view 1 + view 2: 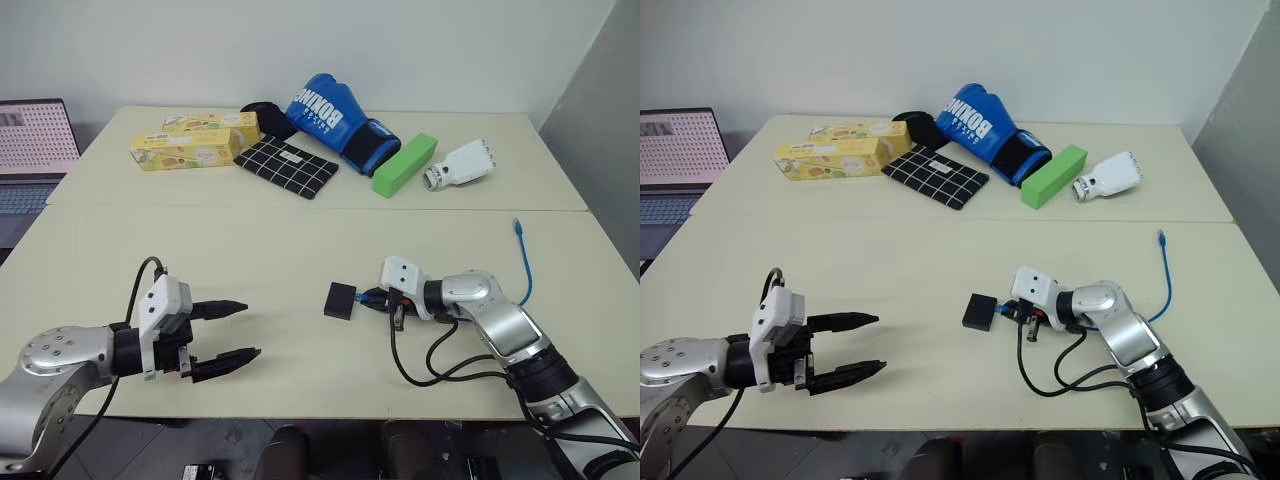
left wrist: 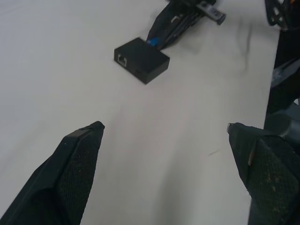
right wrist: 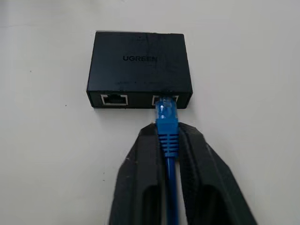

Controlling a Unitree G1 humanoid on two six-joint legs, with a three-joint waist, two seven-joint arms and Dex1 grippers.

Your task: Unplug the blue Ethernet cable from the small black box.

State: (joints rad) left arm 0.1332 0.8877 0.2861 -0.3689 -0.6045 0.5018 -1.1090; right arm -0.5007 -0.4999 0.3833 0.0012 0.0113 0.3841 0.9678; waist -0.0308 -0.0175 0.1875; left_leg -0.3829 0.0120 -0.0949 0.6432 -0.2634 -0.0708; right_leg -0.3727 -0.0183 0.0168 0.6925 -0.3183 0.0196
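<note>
The small black box (image 3: 139,65) lies flat on the cream table (image 1: 300,240), near the middle of its front half. The blue Ethernet cable (image 3: 166,110) is plugged into one of the two ports on the side that faces my right gripper. My right gripper (image 3: 168,127) is shut on the cable's blue boot, just behind the plug. From there the cable (image 1: 527,270) runs back under my right arm, and its free end lies farther right on the table. My left gripper (image 1: 250,328) hovers open some way left of the box (image 2: 141,60), pointing toward it.
Along the table's far side lie two yellow boxes (image 1: 190,150), a black-and-white grid pouch (image 1: 288,165), a blue boxing glove (image 1: 340,120), a green block (image 1: 404,163) and a white device (image 1: 463,163). A laptop (image 1: 30,150) stands at the far left. Black wires (image 1: 440,365) loop beside my right arm.
</note>
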